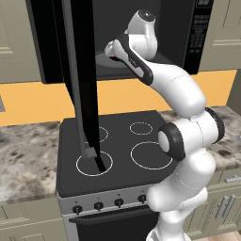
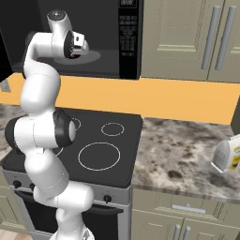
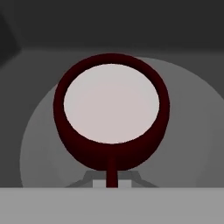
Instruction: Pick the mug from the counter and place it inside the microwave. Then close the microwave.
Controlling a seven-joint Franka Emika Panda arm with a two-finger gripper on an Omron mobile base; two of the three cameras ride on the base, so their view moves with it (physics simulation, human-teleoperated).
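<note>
The maroon mug (image 3: 111,100) with its pale inside sits right in front of the hand, over the grey turntable plate (image 3: 192,131). Its thin handle points back between the fingers, and my gripper (image 3: 112,180) is shut on it. From the base views the hand reaches into the black microwave (image 2: 129,42), and a dark red bit of the mug (image 2: 73,50) shows at the gripper (image 2: 77,47). The tall black door (image 1: 84,70) stands open to the left of the arm. The speckled counter (image 2: 183,150) lies right of the stove.
Below the microwave is a black four-ring stove (image 1: 122,141), and the open door hangs over its left side. A white and yellow carton (image 2: 228,154) lies on the counter at the far right. Beige cabinets flank the microwave.
</note>
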